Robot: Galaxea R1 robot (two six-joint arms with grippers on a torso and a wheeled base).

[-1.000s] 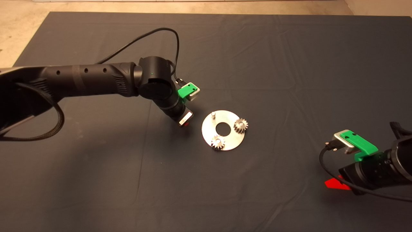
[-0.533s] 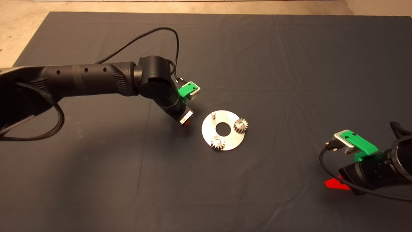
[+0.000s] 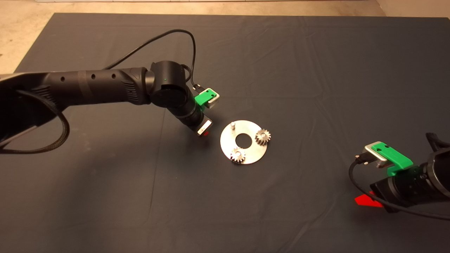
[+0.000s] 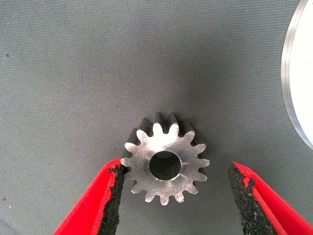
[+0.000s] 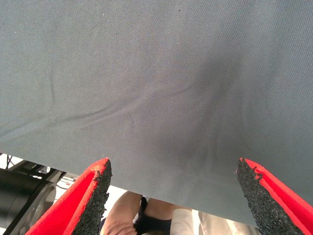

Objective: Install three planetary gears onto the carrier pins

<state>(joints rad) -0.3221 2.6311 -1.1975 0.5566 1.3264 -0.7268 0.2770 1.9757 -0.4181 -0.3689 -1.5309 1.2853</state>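
Nearest the camera, low at the right edge of the mat [image 3: 105, 196], the right gripper [image 5: 173, 193] waited with its red fingers spread wide and nothing between them; past the mat's edge its wrist view caught part of a person. Further in, a flat silver disc [image 3: 253, 156] lay mid-mat with two planetary gears seated on its carrier pins, one at the near side [image 3: 238, 155], one at the right [image 3: 263, 136]. The third pin [image 3: 232, 124] stood bare on the far left of the disc. Just left of the disc, the left gripper [image 4: 176, 196] hung low over the third gear [image 4: 165, 164], which lay flat on the mat. The fingers were parted around it, one pad [image 4: 116, 188] at the teeth, the other clear.
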